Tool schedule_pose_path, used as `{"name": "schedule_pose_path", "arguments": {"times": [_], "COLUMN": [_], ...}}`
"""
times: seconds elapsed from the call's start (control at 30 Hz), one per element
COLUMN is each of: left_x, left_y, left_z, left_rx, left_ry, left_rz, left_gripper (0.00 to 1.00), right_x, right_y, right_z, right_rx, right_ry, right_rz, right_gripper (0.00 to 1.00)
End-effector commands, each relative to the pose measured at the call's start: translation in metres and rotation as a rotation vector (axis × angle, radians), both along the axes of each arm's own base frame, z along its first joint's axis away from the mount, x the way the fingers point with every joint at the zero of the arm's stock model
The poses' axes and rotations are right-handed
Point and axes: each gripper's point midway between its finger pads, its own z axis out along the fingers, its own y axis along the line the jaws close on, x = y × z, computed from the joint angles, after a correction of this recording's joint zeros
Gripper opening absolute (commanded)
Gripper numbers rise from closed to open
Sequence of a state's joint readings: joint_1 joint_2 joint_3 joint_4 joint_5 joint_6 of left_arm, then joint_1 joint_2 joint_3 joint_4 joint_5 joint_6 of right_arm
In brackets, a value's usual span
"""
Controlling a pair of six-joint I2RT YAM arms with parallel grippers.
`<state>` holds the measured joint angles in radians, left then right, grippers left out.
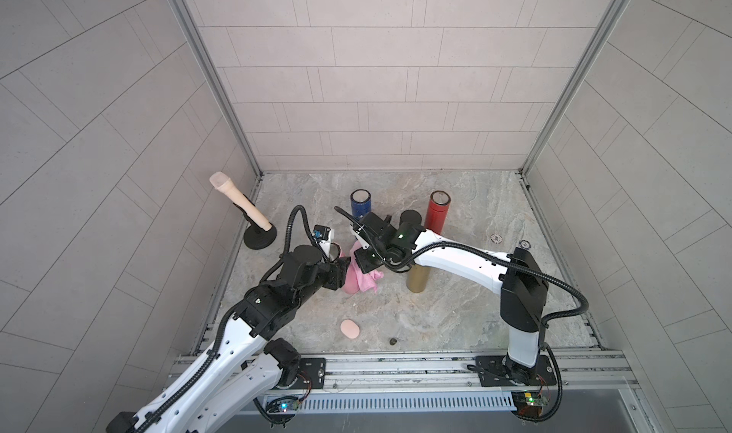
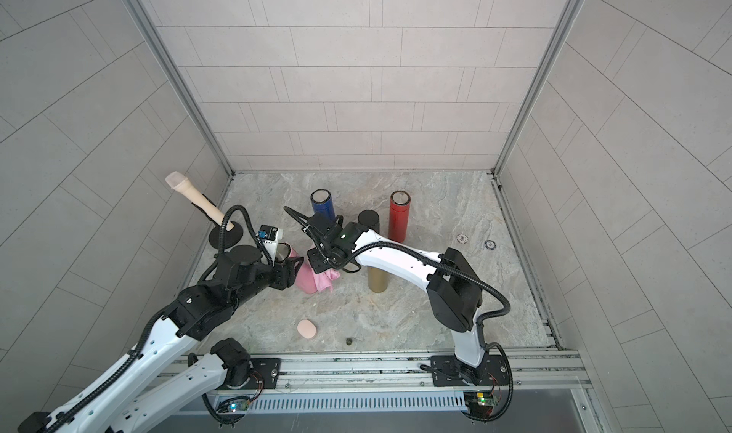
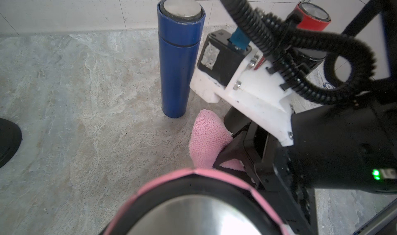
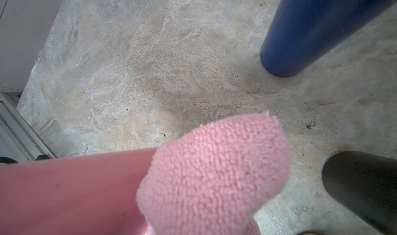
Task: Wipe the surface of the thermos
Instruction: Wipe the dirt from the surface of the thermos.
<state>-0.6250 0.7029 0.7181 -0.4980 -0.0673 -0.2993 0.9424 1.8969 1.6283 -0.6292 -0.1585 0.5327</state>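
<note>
– Fingers of the left gripper (image 1: 344,268) are clasping the pink thermos (image 1: 351,281) from the side, is it right?

– Yes. They are closing around its body, below the steel cap (image 3: 193,214). The thermos is staying left of the middle of the desk (image 1: 455,316), nearer to the left edge than to the right one.

– And how is its long axis running?

– It is running nearly vertical. The cap end is pointing up and is leaning a little toward the left edge. Whether the bottom is touching the desk, I cannot tell, because the cloth is covering that part.

– What is the right gripper (image 3: 223,158) doing?

– Its fingers are pinching the pink cloth (image 3: 207,137) and are closing fully on it. The cloth is lying against the side of the thermos that is facing the right edge, and it is hanging down toward the desk.

– What else is standing there?

– The blue thermos (image 1: 361,207), the black thermos (image 1: 410,218) and the red thermos (image 1: 437,213) are standing upright toward the far edge. The gold thermos (image 1: 418,280) is standing near the middle, partly under the right arm (image 1: 455,260). A beige microphone-shaped thing (image 1: 241,209) on a round black base is leaning by the left edge, near the far-left corner. A pink oval pad (image 1: 349,329) is lying toward the near edge.
</note>
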Motion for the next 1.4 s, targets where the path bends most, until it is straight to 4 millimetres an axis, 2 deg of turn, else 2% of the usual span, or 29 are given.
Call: {"name": "schedule_pose_path", "arguments": {"times": [0.0, 0.33, 0.43, 0.5, 0.57, 0.73, 0.8, 1.03, 1.13, 1.27, 1.37], "left_x": [0.008, 0.011, 0.01, 0.01, 0.01, 0.01, 0.01, 0.011, 0.009, 0.004, 0.004], "left_y": [-0.004, -0.004, -0.005, -0.005, -0.006, -0.017, -0.023, -0.041, -0.049, -0.059, -0.062], "left_z": [0.018, -0.007, -0.012, -0.013, -0.013, -0.019, -0.022, -0.026, -0.031, -0.037, -0.042], "left_rx": [-0.066, -0.059, -0.061, -0.055, -0.047, -0.012, 0.011, 0.059, 0.087, 0.23, 0.255], "left_ry": [-0.081, -0.054, -0.046, -0.049, -0.054, -0.034, -0.028, -0.024, -0.014, -0.055, -0.053], "left_rz": [0.019, 0.042, 0.039, 0.034, 0.024, -0.026, -0.054, -0.135, -0.17, -0.191, -0.193], "left_gripper": [0.0, 0.0, 0.0, 0.0, 0.0, 0.0, 0.0, 0.0, 0.12, 0.27, 0.3], "right_x": [0.0, -0.012, -0.015, -0.015, -0.013, -0.007, -0.007, -0.01, -0.009, -0.007, -0.006], "right_y": [0.014, 0.024, 0.027, 0.024, 0.015, -0.027, -0.042, -0.065, -0.07, -0.071, -0.066], "right_z": [0.022, 0.087, 0.102, 0.102, 0.107, 0.148, 0.158, 0.167, 0.167, 0.158, 0.147], "right_rx": [0.098, 0.282, 0.336, 0.332, 0.327, 0.341, 0.332, 0.33, 0.345, 0.355, 0.358], "right_ry": [-0.016, -0.032, -0.038, -0.034, -0.046, -0.136, -0.156, -0.214, -0.209, -0.163, -0.114], "right_rz": [-0.002, 0.041, 0.054, 0.051, 0.031, -0.042, -0.076, -0.112, -0.115, -0.122, -0.115], "right_gripper": [0.0, 0.0, 0.0, 0.0, 0.0, 0.0, 0.0, 0.0, 0.0, 0.0, 0.0]}}
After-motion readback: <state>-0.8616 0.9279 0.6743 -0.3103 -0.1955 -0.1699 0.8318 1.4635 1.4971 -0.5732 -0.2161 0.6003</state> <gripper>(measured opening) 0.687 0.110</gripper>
